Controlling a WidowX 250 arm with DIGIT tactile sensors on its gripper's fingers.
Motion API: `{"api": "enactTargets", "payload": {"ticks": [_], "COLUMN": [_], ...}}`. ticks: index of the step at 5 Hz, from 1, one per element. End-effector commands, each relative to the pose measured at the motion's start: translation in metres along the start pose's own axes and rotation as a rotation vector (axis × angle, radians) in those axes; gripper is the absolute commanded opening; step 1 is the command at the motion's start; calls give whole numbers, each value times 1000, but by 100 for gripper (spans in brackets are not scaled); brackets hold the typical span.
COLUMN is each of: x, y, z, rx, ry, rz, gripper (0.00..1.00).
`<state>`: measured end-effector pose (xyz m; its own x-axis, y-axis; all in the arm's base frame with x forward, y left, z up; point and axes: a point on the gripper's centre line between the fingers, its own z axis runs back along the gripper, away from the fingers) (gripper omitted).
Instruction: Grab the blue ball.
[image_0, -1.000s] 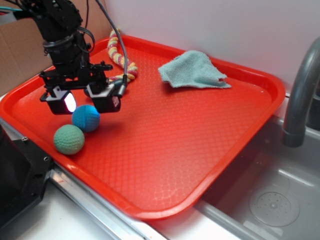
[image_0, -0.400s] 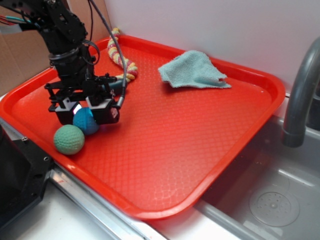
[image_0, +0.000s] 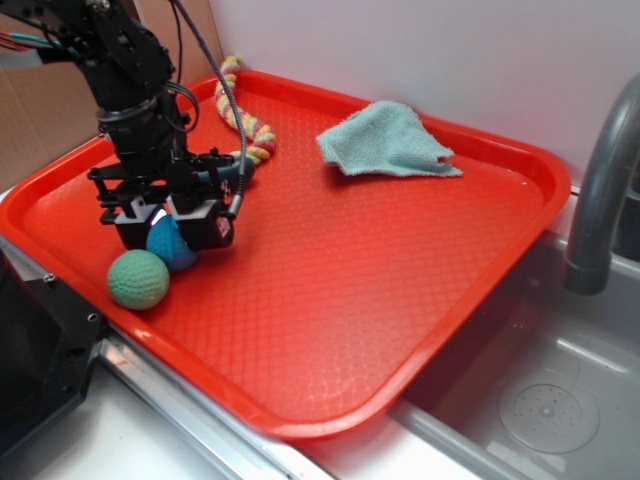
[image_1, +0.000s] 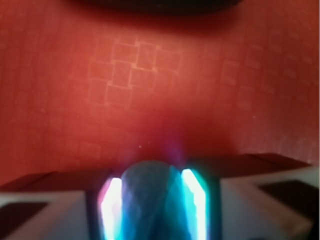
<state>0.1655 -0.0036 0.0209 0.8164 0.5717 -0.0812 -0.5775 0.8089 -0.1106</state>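
The blue ball (image_0: 170, 246) rests on the red tray (image_0: 350, 290) near its front-left edge, with a green knitted ball (image_0: 138, 279) touching it at the front left. My gripper (image_0: 168, 230) stands straight down over the blue ball, one finger on each side. In the wrist view the blue ball (image_1: 150, 195) fills the gap between the two glowing pads (image_1: 111, 205) and touches both. The gripper is shut on the ball, which still sits low on the tray.
A light-blue cloth (image_0: 388, 140) lies crumpled at the tray's back. A red and yellow rope toy (image_0: 240, 108) runs along the back left. A grey faucet (image_0: 598, 200) and sink (image_0: 550, 410) are to the right. A black box (image_0: 40, 350) sits at the front left.
The gripper came down from above the blue ball until its fingers were around it, then the fingers drew in against the ball. The balls stayed put.
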Motion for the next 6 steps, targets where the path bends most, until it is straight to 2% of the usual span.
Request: {"api": "enactTargets", "payload": {"ticks": [1, 2, 3, 4, 5, 6], "x": [24, 25, 8, -16, -37, -48], "y": [-11, -17, -31, -37, -43, -47], "z": [21, 50, 84, 112, 135, 136], "rx": [80, 91, 41, 17, 23, 70], "ry": [-71, -121, -174, -195, -216, -225], "rz": [-138, -260, -397, -480, -576, -593], "gripper": [0, 0, 0, 0, 0, 0]}}
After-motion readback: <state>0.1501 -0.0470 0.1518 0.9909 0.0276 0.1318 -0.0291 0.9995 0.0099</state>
